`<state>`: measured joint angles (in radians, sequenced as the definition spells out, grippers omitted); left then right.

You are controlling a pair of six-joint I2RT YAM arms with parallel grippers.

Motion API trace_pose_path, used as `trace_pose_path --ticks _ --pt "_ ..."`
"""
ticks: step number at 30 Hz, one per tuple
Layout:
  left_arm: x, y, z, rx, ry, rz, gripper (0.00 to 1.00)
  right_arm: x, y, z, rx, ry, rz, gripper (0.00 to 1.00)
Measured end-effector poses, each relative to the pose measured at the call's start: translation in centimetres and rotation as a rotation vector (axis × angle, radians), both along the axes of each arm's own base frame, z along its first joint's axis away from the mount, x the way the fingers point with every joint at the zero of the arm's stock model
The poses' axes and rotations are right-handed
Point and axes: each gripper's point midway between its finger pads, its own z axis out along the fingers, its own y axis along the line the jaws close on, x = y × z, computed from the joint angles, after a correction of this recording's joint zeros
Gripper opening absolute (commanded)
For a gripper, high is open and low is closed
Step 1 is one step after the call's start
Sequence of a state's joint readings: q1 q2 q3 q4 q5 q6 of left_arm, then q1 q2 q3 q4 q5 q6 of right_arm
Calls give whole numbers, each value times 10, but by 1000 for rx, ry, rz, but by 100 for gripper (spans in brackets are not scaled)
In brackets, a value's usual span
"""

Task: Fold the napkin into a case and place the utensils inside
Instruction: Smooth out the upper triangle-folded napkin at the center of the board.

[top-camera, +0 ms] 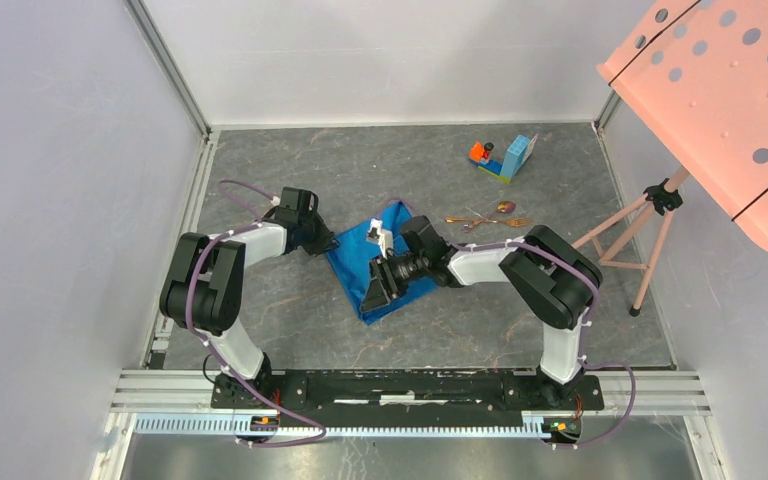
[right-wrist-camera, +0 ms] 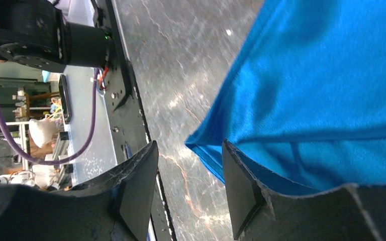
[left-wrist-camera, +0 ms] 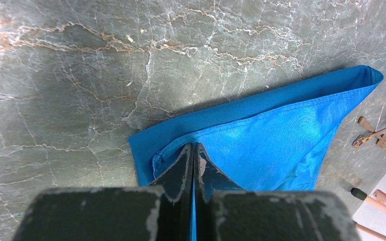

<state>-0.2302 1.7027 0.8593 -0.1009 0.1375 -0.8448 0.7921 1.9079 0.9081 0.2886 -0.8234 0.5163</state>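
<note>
The bright blue napkin (top-camera: 392,262) lies folded into a rough square in the middle of the table. My left gripper (top-camera: 331,243) is at its left corner; in the left wrist view the gripper (left-wrist-camera: 193,148) is shut, with a strip of the napkin (left-wrist-camera: 281,125) pinched between its fingers. My right gripper (top-camera: 374,296) hovers over the near corner. In the right wrist view this gripper (right-wrist-camera: 188,150) is open, with the tip of the napkin (right-wrist-camera: 321,85) at the gap and one finger (right-wrist-camera: 238,191) against the cloth. The copper utensils (top-camera: 490,219) (left-wrist-camera: 379,136) lie on the table beyond the napkin.
An orange-and-blue toy block piece (top-camera: 503,156) stands at the back right. A pink perforated panel (top-camera: 730,100) on a tripod stand (top-camera: 640,235) overhangs the right side. White walls enclose the grey marbled table (top-camera: 290,330), and a metal rail (top-camera: 410,388) runs along the near edge.
</note>
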Motion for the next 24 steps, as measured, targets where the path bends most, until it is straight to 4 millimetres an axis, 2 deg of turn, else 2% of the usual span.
trace_pose_path --ticks 4,8,13,17,24 --pt "0 0 0 -1 -4 0 2 6 13 20 39 -47 8 56" --pt "0 0 0 -3 -8 0 2 2 22 25 65 -55 16 55" --pt "1 0 0 -3 -13 -1 2 -5 27 11 56 -22 19 55" --pt "1 0 0 -6 -13 0 2 -12 21 -2 29 8 18 55" --pt "1 0 0 -23 -16 -3 2 -11 16 1 -26 -31 20 56"
